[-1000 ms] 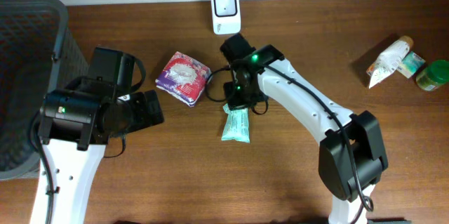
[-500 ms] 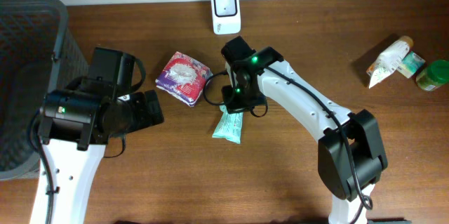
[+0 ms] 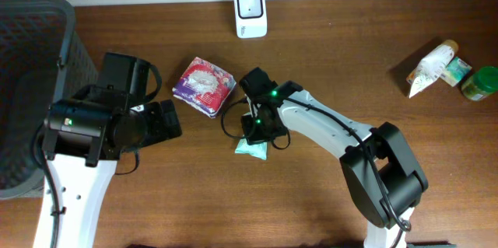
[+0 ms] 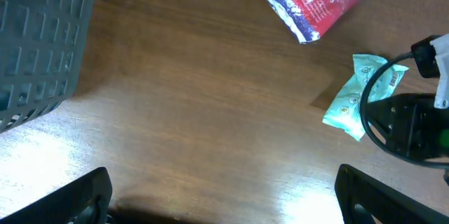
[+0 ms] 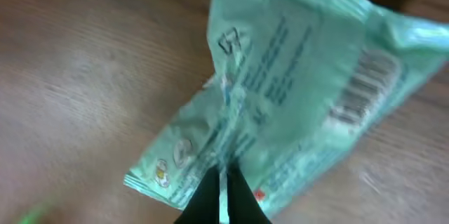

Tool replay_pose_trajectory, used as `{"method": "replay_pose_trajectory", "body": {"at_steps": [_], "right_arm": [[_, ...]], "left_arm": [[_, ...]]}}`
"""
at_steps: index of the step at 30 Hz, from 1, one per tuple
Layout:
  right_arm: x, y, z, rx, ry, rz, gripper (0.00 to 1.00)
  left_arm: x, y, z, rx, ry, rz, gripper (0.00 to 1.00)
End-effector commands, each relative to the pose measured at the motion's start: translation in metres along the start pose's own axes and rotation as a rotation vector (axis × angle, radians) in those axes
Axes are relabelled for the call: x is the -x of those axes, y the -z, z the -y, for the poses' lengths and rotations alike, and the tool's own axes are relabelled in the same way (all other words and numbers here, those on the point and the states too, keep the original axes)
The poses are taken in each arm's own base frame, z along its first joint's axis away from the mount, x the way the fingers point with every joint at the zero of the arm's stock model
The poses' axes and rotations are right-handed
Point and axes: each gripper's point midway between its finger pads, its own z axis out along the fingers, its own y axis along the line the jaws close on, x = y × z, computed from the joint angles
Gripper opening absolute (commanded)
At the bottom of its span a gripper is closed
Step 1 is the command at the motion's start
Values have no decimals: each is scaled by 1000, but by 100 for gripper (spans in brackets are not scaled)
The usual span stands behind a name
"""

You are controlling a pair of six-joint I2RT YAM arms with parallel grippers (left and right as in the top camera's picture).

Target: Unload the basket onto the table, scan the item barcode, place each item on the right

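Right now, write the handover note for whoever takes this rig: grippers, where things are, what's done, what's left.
Right gripper: shut, pinching the green packet by its middle seam, at or just above the table. The barcode faces the wrist camera.
Left gripper: open, empty, between the basket and the purple packet.
White scanner: at the far edge, apart from the green packet.
Done: green packet gripped.
Left: carry it to the scanner, barcode toward it; not yet scanned.

Your left arm [image 3: 70, 193] and right arm [image 3: 327, 124] had white links and black joints; the right carried a green light [image 3: 273, 93] and a looped black cable [image 3: 230, 124].
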Motion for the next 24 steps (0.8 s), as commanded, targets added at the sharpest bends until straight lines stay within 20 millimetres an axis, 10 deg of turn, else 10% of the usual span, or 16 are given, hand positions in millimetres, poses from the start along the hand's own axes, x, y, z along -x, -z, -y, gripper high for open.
{"method": "replay_pose_trajectory", "body": {"at_steps": [1, 5, 14, 20, 24], "right_arm": [[29, 44, -1, -93, 35, 56, 4], [60, 75, 10, -135, 1, 148, 4], [33, -19, 21, -97, -49, -45, 4], [55, 80, 4, -98, -17, -11, 8], [31, 69, -4, -122, 9, -95, 25]], "left_arm": [[1, 2, 0, 2, 7, 11, 99], [1, 2, 0, 2, 7, 11, 99], [1, 2, 0, 2, 8, 11, 99], [1, 2, 0, 2, 8, 11, 99], [1, 2, 0, 2, 8, 11, 99]]}}
